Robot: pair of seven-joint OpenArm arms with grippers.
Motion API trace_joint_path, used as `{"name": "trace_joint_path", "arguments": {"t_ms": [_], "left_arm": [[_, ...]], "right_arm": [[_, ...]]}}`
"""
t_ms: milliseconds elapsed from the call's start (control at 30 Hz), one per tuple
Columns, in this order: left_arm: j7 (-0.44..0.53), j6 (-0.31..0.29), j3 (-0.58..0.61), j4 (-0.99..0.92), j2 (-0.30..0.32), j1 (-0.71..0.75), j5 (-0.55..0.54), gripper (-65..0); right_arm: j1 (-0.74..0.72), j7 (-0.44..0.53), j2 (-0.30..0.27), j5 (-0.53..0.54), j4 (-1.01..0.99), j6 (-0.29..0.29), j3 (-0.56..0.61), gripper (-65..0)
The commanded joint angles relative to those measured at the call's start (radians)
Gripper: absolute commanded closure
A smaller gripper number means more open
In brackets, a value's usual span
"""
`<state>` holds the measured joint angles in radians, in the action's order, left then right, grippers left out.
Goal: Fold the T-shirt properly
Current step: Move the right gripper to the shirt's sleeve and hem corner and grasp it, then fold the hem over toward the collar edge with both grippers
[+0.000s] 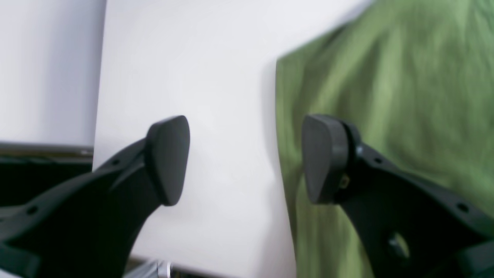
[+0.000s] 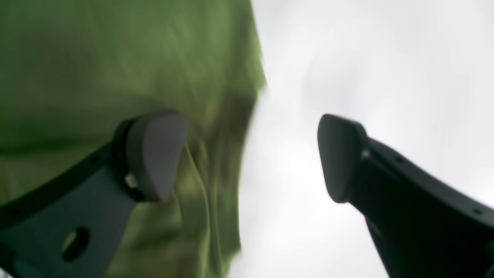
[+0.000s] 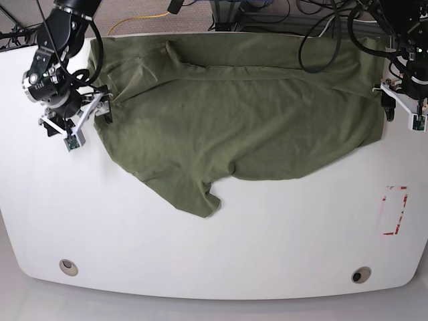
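Note:
The olive-green T-shirt [image 3: 241, 114] lies spread and wrinkled across the far half of the white table [image 3: 267, 241], with one corner [image 3: 204, 200] reaching toward the front. My left gripper [image 3: 401, 114] hovers open at the shirt's right edge. In the left wrist view the left gripper [image 1: 247, 158] holds nothing; one pad is over the T-shirt [image 1: 405, 96] and the other over bare table. My right gripper [image 3: 83, 124] stands open at the shirt's left edge. In the right wrist view the right gripper [image 2: 251, 158] straddles the edge of the blurred T-shirt [image 2: 115, 58] and grips nothing.
A red-outlined rectangle [image 3: 394, 210] is marked on the table at the right. Two round holes [image 3: 67, 266] [image 3: 361, 275] sit near the front edge. Cables [image 3: 267, 13] and a yellow cord [image 3: 140, 20] lie beyond the far edge.

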<state>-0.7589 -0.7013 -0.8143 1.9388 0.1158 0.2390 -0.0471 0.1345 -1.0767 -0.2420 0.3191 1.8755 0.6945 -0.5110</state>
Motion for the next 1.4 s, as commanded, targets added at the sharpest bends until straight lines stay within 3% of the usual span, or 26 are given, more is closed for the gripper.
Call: {"name": "trace_joint_path", "arguments": {"t_ms": [0, 300, 467, 567, 1067, 1367], "left_arm": [[0.023, 0.003, -0.004, 0.017, 0.025, -0.002, 0.033, -42.1], [0.023, 0.003, -0.009, 0.009, 0.026, -0.076, 0.046, -42.1], [0.023, 0.003, -0.010, 0.011, 0.022, -0.071, 0.046, -42.1], [0.023, 0.003, -0.012, 0.009, 0.022, -0.071, 0.046, -42.1], [0.023, 0.003, -0.004, 0.007, 0.022, -0.056, 0.046, -42.1], [0.023, 0.003, -0.004, 0.007, 0.022, -0.057, 0.046, -42.1]], "right_arm": [[-0.046, 0.022, -0.032, 0.012, -0.020, 0.004, 0.021, -53.0], [-0.296, 0.028, -0.044, 0.008, -0.261, 0.004, 0.139, -52.6], [-0.422, 0.049, -0.044, 0.008, -0.419, 0.004, 0.202, -44.5], [-0.484, 0.100, -0.043, 0.008, -0.523, 0.004, 0.252, -41.9], [-0.700, 0.448, -0.040, 0.008, -1.032, 0.004, 0.498, -41.7], [-0.714, 0.497, -0.032, 0.008, -1.101, 0.004, 0.515, -40.7]]}}
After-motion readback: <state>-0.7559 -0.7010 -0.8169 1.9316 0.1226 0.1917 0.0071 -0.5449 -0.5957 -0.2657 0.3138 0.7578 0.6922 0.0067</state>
